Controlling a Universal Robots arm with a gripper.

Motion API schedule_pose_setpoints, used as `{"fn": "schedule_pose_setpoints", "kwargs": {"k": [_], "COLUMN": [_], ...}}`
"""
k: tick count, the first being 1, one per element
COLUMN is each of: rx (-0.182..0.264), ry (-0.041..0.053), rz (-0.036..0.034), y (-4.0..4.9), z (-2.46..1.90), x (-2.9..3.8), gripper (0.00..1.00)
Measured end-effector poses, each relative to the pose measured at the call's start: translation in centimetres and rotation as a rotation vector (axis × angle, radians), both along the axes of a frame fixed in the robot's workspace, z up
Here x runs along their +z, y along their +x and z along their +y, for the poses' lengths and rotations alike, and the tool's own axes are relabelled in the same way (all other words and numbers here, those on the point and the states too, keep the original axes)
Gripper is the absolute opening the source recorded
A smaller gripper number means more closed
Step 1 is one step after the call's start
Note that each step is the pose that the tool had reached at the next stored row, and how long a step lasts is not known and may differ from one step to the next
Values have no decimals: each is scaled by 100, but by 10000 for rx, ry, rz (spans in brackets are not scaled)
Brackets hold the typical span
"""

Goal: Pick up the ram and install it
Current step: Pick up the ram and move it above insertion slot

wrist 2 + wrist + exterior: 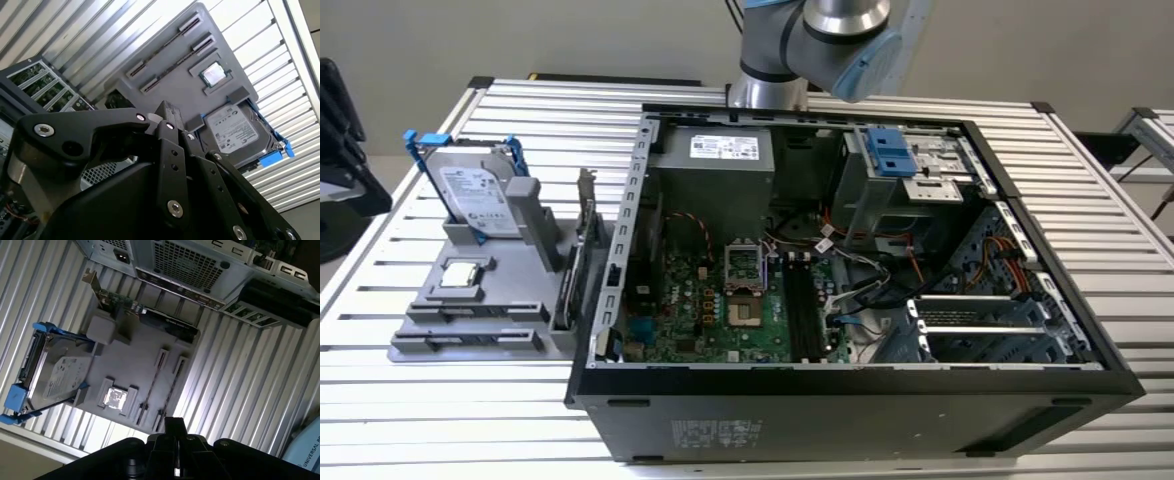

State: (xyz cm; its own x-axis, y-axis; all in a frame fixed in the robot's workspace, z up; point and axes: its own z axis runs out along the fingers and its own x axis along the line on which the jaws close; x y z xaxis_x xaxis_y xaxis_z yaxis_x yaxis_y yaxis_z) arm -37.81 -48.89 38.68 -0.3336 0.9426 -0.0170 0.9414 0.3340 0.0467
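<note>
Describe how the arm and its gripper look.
The arm is a silver-grey metal tube with a pale blue joint cap. The gripper is matte black, built of angular linked bars held together by silver pins and screws.

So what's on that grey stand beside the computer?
A silver hard drive in a blue frame, a square silver chip, an upright green card with bracket and two thin dark ram sticks. The grey stand's holders cover the drive's and card's bases.
</note>
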Motion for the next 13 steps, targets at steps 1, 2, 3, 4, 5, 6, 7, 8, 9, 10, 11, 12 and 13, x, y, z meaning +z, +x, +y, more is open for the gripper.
{"fn": "schedule_pose_setpoints", "kwargs": {"k": [1, 2, 3, 4, 5, 6, 7, 8, 9, 10, 11, 12, 13], "rx": [-74, -145, -213, -278, -344, -407, -468, -532, -600, -681, -764, -855, -955], "ry": [0, 0, -1, 0, 0, 0, 0, 0, 0, 0, 0, 0, -1], "rz": [2, 4, 6, 8, 10, 12, 14, 17, 20, 23, 27, 31, 35], "y": [0, 0, 0, 0, 0, 0, 0, 0, -1, -1, -2, -2, -4], "z": [0, 0, 0, 0, 0, 0, 0, 0, 0, 0, 0, 0, 0], "x": [0, 0, 0, 0, 0, 0, 0, 0, 0, 0, 0, 0, 0], "gripper": [0, 0, 0, 0, 0, 0, 0, 0, 0, 0, 0, 0, 0]}}
